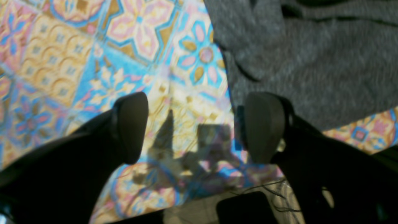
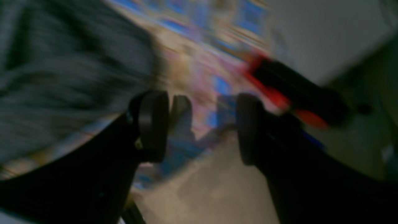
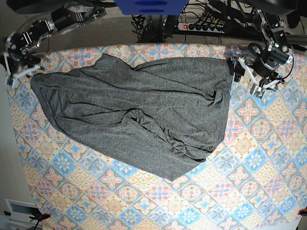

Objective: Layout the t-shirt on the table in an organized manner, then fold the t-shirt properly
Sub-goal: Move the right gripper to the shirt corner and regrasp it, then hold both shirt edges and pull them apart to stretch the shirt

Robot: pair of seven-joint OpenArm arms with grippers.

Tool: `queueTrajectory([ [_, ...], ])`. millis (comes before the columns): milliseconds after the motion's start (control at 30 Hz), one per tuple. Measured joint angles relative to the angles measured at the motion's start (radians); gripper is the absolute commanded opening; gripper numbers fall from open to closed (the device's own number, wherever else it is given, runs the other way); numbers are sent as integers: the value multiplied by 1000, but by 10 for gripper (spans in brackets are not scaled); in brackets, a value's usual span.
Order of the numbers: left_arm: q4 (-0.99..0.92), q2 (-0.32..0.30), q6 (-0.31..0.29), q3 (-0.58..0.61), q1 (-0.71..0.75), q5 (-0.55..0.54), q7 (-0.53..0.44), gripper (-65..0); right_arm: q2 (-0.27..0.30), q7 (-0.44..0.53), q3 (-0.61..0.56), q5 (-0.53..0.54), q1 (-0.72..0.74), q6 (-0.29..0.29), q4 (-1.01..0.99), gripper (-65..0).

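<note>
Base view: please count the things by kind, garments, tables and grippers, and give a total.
Garments: 1, the t-shirt
Tables: 1, the table
Grippers: 2, the left gripper and the right gripper, both open and empty
Total: 4

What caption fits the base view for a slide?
Wrinkled grey t-shirt spread on the tile-print table, open left gripper and right gripper at its far corners.

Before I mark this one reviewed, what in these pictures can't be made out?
- Right wrist view: motion blur smears the t-shirt and a red-and-black object; what that object is cannot be told.
- Left wrist view: the frame's top and right edges cut off most of the shirt.
- Base view: the shirt's sleeves and collar are lost in its own folds, and it hides the table beneath.
</note>
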Motion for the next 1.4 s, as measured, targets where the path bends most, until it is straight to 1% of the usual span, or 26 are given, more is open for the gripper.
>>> queueTrajectory([
  [67, -4, 2, -4, 2, -5, -4, 10, -175, 1, 13, -5, 14, 5, 3, 0, -321],
  [133, -5, -10, 0, 2, -5, -3, 14, -175, 5, 7, -4, 12, -1, 3, 0, -321],
  [200, -11, -29, 0, 30, -14, 1, 11, -175, 6, -34, 4, 1, -4, -2, 0, -321],
  [300, -19, -31, -2, 58, -19, -8, 7, -175, 3, -67, 4, -1, 0, -4, 0, -321],
  [367, -19, -32, 0, 56, -19, -3, 8, -175, -1, -89, 2, 6, 21, 3, 0, -321],
  [500, -21, -37, 0, 54, -16, -3, 7, -175, 6, -79, 2, 6, 46, 2, 0, -321],
  [567, -20, -37, 0, 59, -17, -3, 7, -175, 0, -91, 5, 4, 68, 2, 0, -321],
  [667, -21, -36, -1, 65, -13, -3, 8, -175, 7, -94, 5, 10, 92, -1, -11, -321],
  [700, -21, -37, -1, 65, -14, -3, 7, -175, 11, -105, 4, 13, 100, -1, -28, -321],
  [733, -21, -37, -1, 65, -16, -3, 7, -175, 12, -137, 4, 19, 105, -2, -53, -321],
  [800, -21, -37, 0, 65, -16, -2, 8, -175, 9, -201, 4, 85, 100, -5, -126, -321],
  [833, -21, -37, 0, 65, -16, -1, 8, -175, 6, -195, 11, 150, 97, -21, -156, -321],
  [900, -21, -37, -1, 65, -16, -3, 6, -175, 24, -215, 37, 225, 98, -12, -204, -321],
  [967, -21, -37, 0, 64, -14, 5, 8, -175, 40, -196, 72, 296, 108, -8, -259, -321],
  [1000, -21, -37, 0, 65, -15, 6, 7, -175, 48, -182, 80, 303, 113, -3, -276, -321],
  [1100, -21, -37, 0, 65, -15, -2, 5, -175, 92, -199, 82, 327, 113, 15, -324, -321],
  [1167, -21, -37, 0, 65, -16, 10, 8, -175, 103, -196, 82, 333, 117, 18, -345, -321],
  [1267, -21, -37, -1, 65, -16, 1, 7, -175, 113, -168, 85, 354, 116, 18, -381, -321],
  [1400, -21, -36, -1, 65, -16, 4, 7, -175, 157, -184, 85, 378, 122, 27, -440, -321],
])
